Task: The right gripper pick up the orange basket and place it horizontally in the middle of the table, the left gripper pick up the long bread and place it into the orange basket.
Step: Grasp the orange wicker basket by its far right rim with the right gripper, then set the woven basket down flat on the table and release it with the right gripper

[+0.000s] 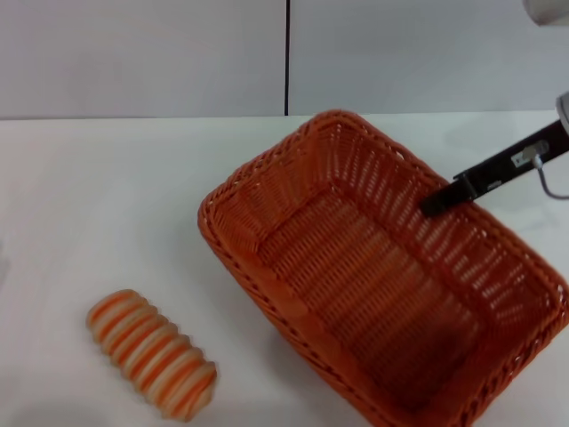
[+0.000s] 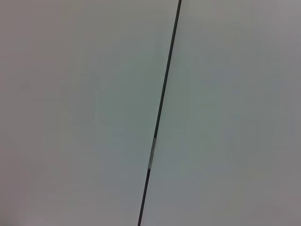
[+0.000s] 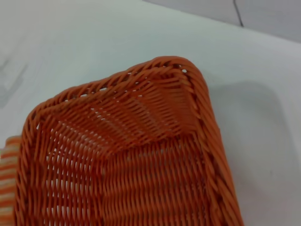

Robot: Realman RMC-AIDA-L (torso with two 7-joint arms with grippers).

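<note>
The orange basket (image 1: 382, 285) lies at an angle on the right half of the white table (image 1: 107, 196), empty, its long axis running from the far middle to the near right. One slim black finger of my right gripper (image 1: 437, 203) reaches in from the right over the basket's far long rim; a second finger does not show. The right wrist view looks down on a corner of the basket (image 3: 141, 141), with a striped end of the long bread (image 3: 6, 179) at the picture's edge. The long bread (image 1: 153, 353) lies on the table near left of the basket, apart from it.
A pale wall with a dark vertical seam (image 1: 287, 58) stands behind the table's far edge. The left wrist view shows only that wall and seam (image 2: 162, 108). Bare tabletop lies between the bread and the far edge.
</note>
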